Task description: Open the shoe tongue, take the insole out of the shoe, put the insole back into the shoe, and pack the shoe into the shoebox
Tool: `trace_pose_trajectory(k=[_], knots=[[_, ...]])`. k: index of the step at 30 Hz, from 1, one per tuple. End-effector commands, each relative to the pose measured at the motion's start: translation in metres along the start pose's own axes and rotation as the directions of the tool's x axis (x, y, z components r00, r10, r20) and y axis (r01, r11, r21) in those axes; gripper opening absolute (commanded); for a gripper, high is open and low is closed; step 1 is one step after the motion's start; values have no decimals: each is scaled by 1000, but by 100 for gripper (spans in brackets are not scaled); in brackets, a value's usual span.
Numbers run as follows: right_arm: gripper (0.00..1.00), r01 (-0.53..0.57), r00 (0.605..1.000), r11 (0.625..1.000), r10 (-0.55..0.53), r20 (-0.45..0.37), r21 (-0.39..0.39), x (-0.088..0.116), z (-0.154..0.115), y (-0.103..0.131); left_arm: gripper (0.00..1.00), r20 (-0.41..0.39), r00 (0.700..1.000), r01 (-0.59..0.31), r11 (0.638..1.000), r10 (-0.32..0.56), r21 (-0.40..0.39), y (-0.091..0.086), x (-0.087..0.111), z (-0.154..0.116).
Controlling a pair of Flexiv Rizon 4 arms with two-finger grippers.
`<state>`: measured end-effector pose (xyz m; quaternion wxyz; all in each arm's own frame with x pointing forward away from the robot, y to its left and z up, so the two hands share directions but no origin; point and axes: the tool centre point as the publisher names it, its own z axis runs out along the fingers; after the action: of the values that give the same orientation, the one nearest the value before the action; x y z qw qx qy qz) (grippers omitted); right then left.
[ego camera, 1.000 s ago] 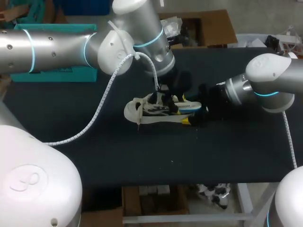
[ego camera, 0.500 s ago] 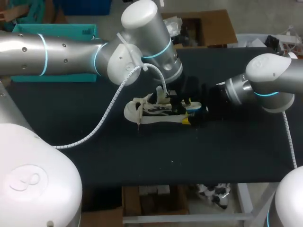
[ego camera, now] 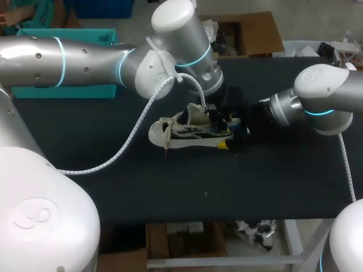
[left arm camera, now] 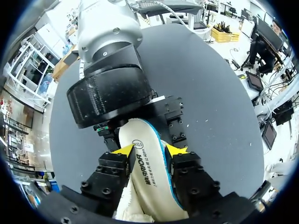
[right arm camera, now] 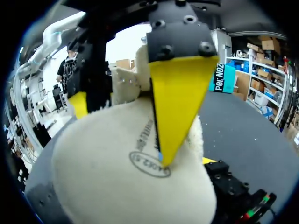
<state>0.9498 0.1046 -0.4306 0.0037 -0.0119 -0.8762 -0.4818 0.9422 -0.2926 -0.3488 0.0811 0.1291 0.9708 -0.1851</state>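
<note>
Count: one shoe (ego camera: 180,134), one insole (left arm camera: 150,186), two grippers on them; can't identify a shoebox on the table (ego camera: 170,187). The shoe lies mid-table, long axis running side to side in the head view, toe toward my left side and heel toward my right. The left gripper (left arm camera: 149,151) is closing on the insole: its yellow tips are on opposite sides of it. The right wrist view agrees, with a left fingertip (right arm camera: 180,107) flat against the fleecy face of the insole (right arm camera: 117,186). The insole sits at the shoe's heel end. Its long axis runs straight ahead of the left fingers toward the right gripper (ego camera: 229,136), and its far end lies over that gripper's fingers. How much of it is still inside the shoe is hidden. The right gripper is parked at the heel, touching or nearly touching shoe and insole; grip state there I can't tell. The left arm reaches past centre and hangs directly over the heel, so it is the arm nearest the insole and the one closing on it. My read: mid insole-removal. The key relation is insole axis versus shoe opening: pull along the insole's length, up and out at the heel, with the right arm bracing the shoe. A sideways pull would likely fold the insole or drag the shoe.
</note>
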Motion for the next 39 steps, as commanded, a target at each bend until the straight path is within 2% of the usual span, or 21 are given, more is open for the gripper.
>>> trace_pose_trajectory(k=[1, 8, 10, 11, 12, 18, 23, 29, 35, 36, 38, 39], knots=[[0, 1, 1000, 1000, -1, -1, -3, 1, 4, -4, 41, 22, 1000, 13, 1000, -13, 8, 4, 4, -10], [0, 1, 1000, 1000, -1, -1, -3, 1, 4, -4, 33, 44, 998, 45, 999, -46, 12, 11, 2, -19], [0, 1, 1000, 1000, -1, -1, -3, 1, 4, -4, 22, 46, 998, 50, 999, -50, 13, 13, 1, -21], [0, 1, 1000, 1000, -1, -1, -3, 1, 4, -4, 6, 48, 997, 56, 998, -57, 14, 14, 0, -22], [0, 1, 1000, 1000, -1, -1, -3, 1, 4, -4, 0, 48, 997, 58, 998, -59, 15, 14, 0, -23], [0, 1, 1000, 1000, -1, -1, -3, 1, 4, -4, 0, 61, 996, 60, 998, -62, 31, 13, 0, -35], [0, 1, 1000, 1000, -1, -1, -3, 1, 4, -4, 0, 59, 998, 24, 998, -28, 62, 6, 6, -48], [0, 1, 1000, 1000, -1, -1, -3, 1, 4, -4, 0, 1, 999, -45, 982, 45, 184, -5, 14, -72], [0, 9, 1000, 1000, -9, -10, 0, -4, -3, 2, 0, -40, 993, -88, 938, 107, 337, -19, 15, -102], [4, 12, 1000, 1000, -12, -9, 0, -5, -5, 3, 0, -44, 992, -96, 928, 120, 360, -22, 16, -107], [64, 16, 1000, 1000, -16, -8, -3, -5, -8, 5, 0, -45, 990, -108, 913, 136, 394, -28, 16, -115], [100, 16, 1000, 1000, -16, -8, -4, -5, -11, 5, 0, -45, 988, -117, 904, 148, 412, -32, 16, -119]])
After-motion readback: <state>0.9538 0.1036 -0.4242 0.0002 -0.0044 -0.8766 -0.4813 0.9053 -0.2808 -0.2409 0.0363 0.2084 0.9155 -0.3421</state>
